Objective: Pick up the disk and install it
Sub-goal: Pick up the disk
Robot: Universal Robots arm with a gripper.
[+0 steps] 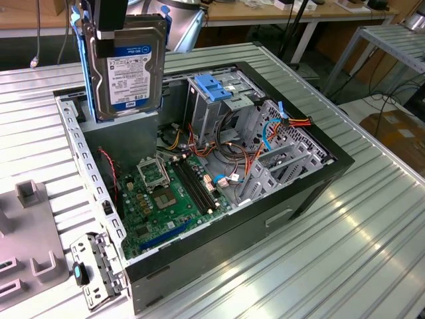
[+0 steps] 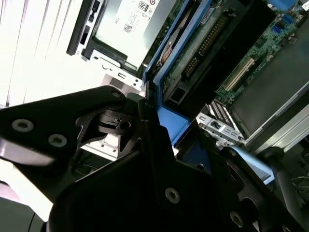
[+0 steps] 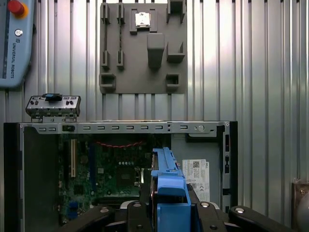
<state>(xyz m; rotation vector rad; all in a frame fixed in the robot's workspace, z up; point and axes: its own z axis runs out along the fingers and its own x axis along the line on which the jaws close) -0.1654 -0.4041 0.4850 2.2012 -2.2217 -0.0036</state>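
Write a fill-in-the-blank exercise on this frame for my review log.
1. The end effector holds the disk ____ the open computer case, not inside it.
2. The disk's plastic side rails are ____.
3. The circuit board on the case floor is ____.
Missing words: above; blue; green.

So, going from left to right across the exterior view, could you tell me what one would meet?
The grey fixture plate → disk, held up → drive cage with blue top → coloured cable bundle.
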